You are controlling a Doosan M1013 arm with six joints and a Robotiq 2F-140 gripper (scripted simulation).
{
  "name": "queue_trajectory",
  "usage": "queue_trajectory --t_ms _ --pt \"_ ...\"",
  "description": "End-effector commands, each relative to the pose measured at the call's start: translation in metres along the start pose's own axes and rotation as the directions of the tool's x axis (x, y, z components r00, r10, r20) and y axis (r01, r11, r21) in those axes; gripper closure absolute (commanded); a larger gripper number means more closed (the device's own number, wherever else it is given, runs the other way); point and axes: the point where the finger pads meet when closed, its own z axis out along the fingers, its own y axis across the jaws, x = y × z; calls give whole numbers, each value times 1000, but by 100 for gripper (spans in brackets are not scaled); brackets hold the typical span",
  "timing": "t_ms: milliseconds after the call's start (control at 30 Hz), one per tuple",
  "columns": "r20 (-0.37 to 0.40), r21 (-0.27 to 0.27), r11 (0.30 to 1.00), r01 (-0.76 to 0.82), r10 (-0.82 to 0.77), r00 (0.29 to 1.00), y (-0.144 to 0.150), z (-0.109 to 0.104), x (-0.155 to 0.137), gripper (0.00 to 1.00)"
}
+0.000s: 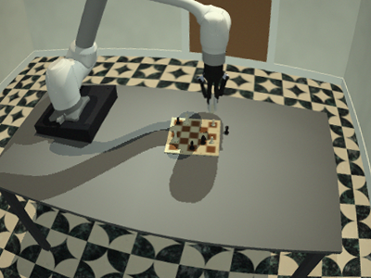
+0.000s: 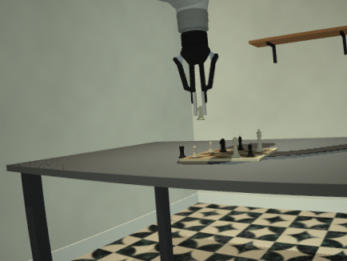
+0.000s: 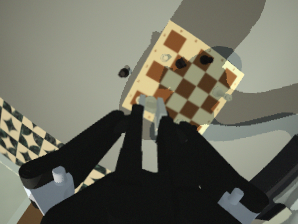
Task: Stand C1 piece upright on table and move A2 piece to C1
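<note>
My gripper (image 1: 212, 105) (image 2: 200, 109) (image 3: 149, 104) is shut on a small white piece (image 2: 200, 116) and holds it high in the air, above the far edge of the chessboard (image 1: 189, 152) (image 2: 224, 159) (image 3: 193, 90). A black piece (image 1: 227, 130) (image 2: 181, 151) (image 3: 124, 71) stands upright on the table just off the board's edge. Several black and white pieces stand on the board, among them a tall white one (image 2: 259, 140) and a white one (image 2: 235, 147) in front. In the wrist view the fingers only partly hide the held piece.
The arm's black base block (image 1: 77, 112) sits at the table's back left. The grey table (image 1: 266, 192) (image 2: 120, 164) extends wide around the board. A wooden shelf (image 2: 296, 38) hangs on the wall.
</note>
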Motion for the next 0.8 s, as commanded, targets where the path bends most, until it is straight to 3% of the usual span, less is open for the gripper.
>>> queue_trajectory --t_ms 0,67,200,433,500,533,567,767 --pt "3 3 988 151 -151 988 6 -1 -7 100" --pt "2 3 943 332 -332 943 15 -1 -16 100" --pt "-2 -2 837 548 -548 837 34 -1 -35 100" --pt "-4 -11 518 855 -855 518 55 -1 -55 100" --pt "-4 -11 518 855 -855 518 55 -1 -55 100" --pt "-1 -1 361 933 -933 361 56 0 -55 100" --pt "-1 4 327 945 -945 327 56 0 -56 100" --pt "-1 4 326 945 -945 326 56 0 -56 100"
